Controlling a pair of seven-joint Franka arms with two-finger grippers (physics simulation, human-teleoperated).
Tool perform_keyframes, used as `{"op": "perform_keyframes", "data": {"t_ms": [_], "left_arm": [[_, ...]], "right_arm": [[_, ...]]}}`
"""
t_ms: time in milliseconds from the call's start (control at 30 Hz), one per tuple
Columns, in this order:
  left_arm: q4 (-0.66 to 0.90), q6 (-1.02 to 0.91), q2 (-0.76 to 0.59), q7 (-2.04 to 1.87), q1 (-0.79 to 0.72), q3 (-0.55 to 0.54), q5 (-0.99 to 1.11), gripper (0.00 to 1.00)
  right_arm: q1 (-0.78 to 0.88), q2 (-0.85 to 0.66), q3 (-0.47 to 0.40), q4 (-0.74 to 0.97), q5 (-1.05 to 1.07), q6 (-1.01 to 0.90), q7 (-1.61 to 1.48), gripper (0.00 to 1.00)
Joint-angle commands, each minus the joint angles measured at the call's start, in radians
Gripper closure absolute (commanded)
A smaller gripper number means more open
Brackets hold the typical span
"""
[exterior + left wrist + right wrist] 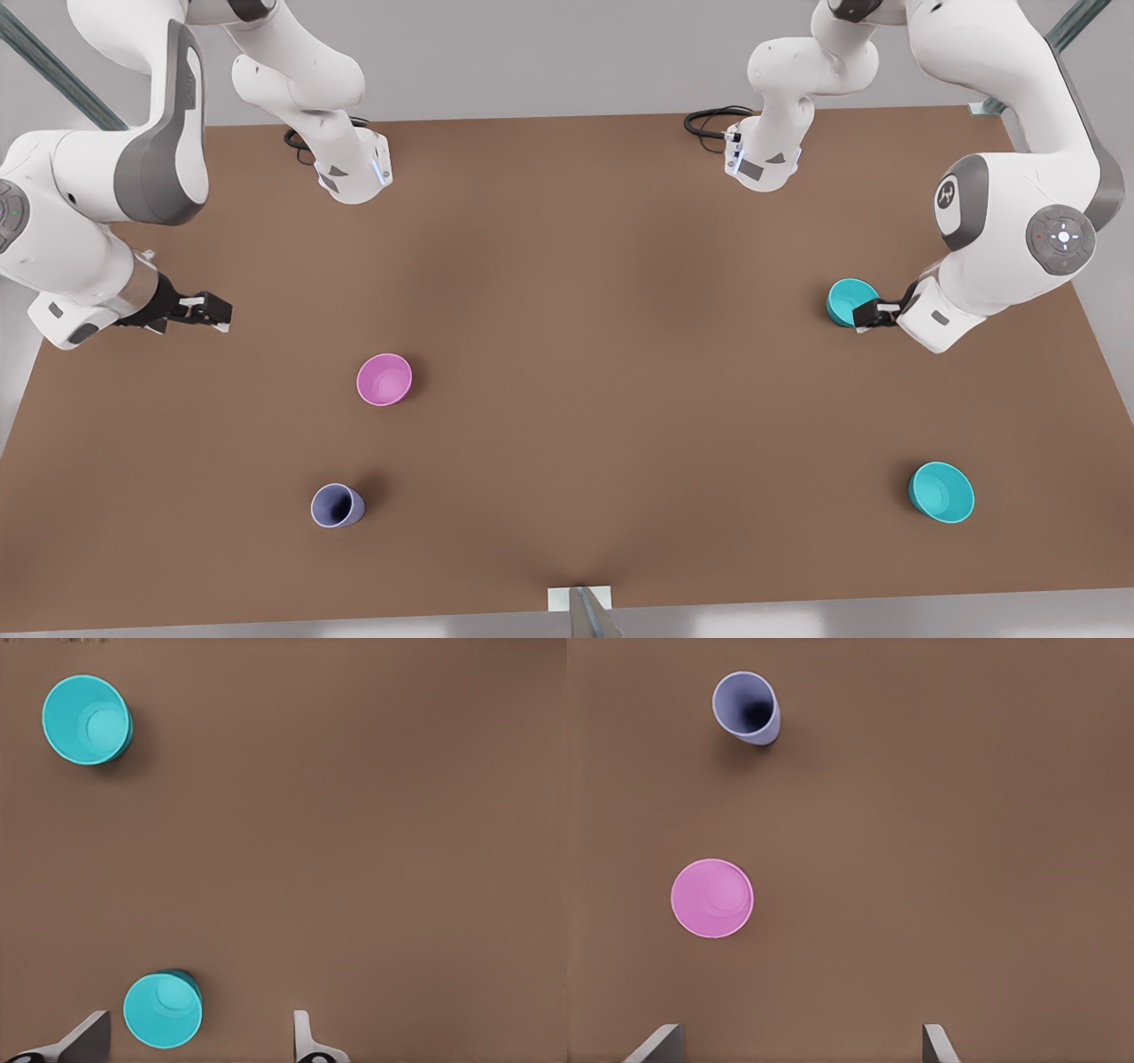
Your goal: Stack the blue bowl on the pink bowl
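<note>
Care needed: lower spread left end effector (864, 315) squarely over blue bowl (850, 301), pinch rim firmly; spread right end effector (217, 312) waiting near pink bowl (384, 379).

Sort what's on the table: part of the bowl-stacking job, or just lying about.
Job:
- blue bowl, at the open left tool
- pink bowl

Lying about:
- second teal bowl
- lavender cup

The open right tool waits apart.

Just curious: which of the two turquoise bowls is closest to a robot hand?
The blue bowl beside the left gripper; the other teal bowl sits apart, nearer the table's front edge.
</note>
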Motion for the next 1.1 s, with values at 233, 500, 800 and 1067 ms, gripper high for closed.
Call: {"op": "perform_keyframes", "data": {"t_ms": [233,500,800,1067], "left_arm": [[-0.001,0.011,0.011,0.007,0.010,0.000,-0.001,0.00],[-0.001,0.011,0.021,0.007,0.016,0.000,-0.001,0.00],[-0.001,0.009,0.025,0.007,0.030,0.001,-0.002,0.00],[-0.001,0.015,0.044,0.016,0.047,0.001,-0.002,0.00]], "right_arm": [[0.086,0.384,0.014,-0.024,0.152,0.226,-0.002,0.00],[0.043,0.412,0.011,-0.274,0.325,0.536,-0.017,0.00],[0.058,0.392,0.017,-0.438,0.328,0.723,-0.060,0.00],[0.076,0.419,0.017,-0.461,0.327,0.754,-0.060,0.06]]}}
